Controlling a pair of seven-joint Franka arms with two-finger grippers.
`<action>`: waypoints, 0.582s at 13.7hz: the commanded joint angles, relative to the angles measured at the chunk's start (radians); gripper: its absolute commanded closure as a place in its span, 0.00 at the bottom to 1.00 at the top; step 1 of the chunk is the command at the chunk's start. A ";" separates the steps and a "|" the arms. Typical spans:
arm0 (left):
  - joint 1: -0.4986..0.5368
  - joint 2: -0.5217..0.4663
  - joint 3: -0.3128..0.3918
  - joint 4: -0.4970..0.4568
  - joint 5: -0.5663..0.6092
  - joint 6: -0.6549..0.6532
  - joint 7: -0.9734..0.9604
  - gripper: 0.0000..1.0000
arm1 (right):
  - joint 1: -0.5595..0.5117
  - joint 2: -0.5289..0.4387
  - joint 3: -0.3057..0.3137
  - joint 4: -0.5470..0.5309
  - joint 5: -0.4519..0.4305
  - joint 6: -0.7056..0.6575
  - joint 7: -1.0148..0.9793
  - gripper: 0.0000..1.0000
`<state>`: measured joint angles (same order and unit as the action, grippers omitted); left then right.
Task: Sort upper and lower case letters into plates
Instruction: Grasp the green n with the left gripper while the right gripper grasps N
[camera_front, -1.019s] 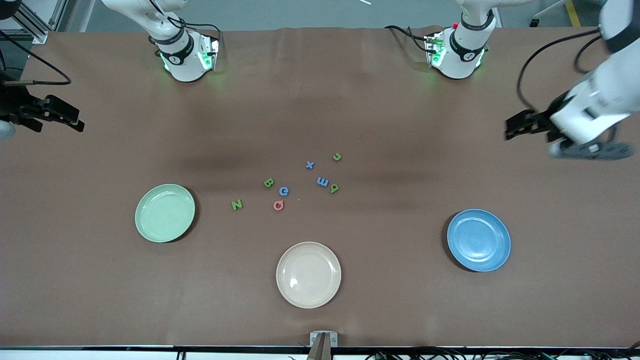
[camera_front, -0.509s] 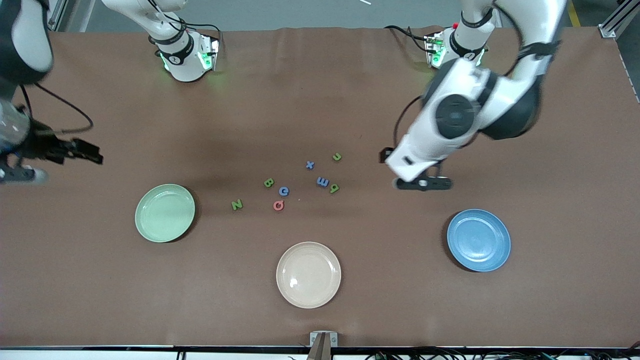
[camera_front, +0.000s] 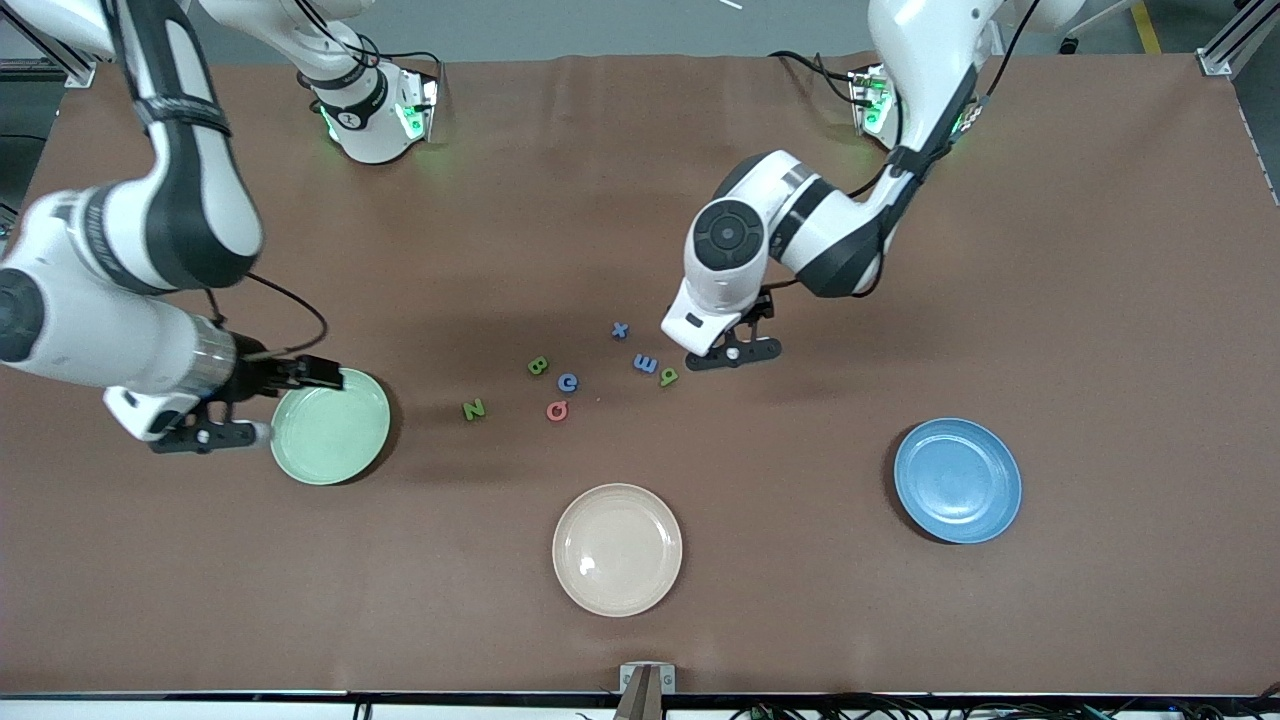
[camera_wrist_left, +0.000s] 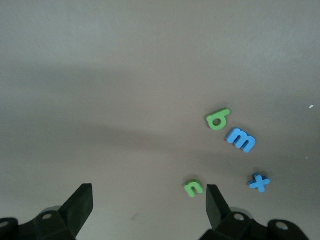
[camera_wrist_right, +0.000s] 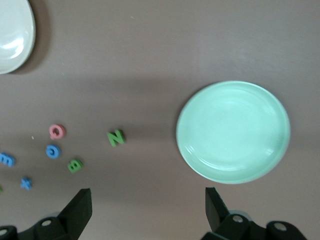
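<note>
Letters lie loose near the middle of the table (camera_front: 1100, 620), and we see the green N (camera_front: 474, 409), green B (camera_front: 538, 366), blue G (camera_front: 568, 382) and red Q (camera_front: 557, 411) toward the right arm's end. The blue x (camera_front: 620, 329), blue m (camera_front: 645, 363) and green p-like letter (camera_front: 668, 377) lie beside them. We find the green n (camera_wrist_left: 193, 188) just by the left gripper (camera_wrist_left: 150, 207), whose fingers are spread above bare cloth. The right gripper (camera_wrist_right: 147, 210) hangs released over the mint plate's (camera_front: 330, 426) rim. The blue plate (camera_front: 957, 480) sits toward the left arm's end, and a cream plate (camera_front: 617, 549) sits near the front edge.
</note>
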<state>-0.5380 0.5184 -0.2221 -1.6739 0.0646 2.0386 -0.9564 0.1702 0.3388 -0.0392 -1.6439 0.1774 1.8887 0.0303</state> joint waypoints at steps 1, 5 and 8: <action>-0.020 0.041 0.003 -0.024 0.021 0.078 -0.169 0.02 | 0.066 0.014 -0.008 -0.091 0.017 0.137 0.086 0.00; -0.059 0.045 0.003 -0.159 0.020 0.271 -0.359 0.11 | 0.098 0.066 -0.008 -0.178 0.014 0.297 0.091 0.00; -0.099 0.058 0.003 -0.164 0.020 0.295 -0.494 0.18 | 0.155 0.085 -0.010 -0.246 0.013 0.424 0.091 0.00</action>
<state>-0.6117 0.5875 -0.2229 -1.8212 0.0662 2.3117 -1.3623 0.2787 0.4366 -0.0385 -1.8354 0.1778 2.2478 0.1126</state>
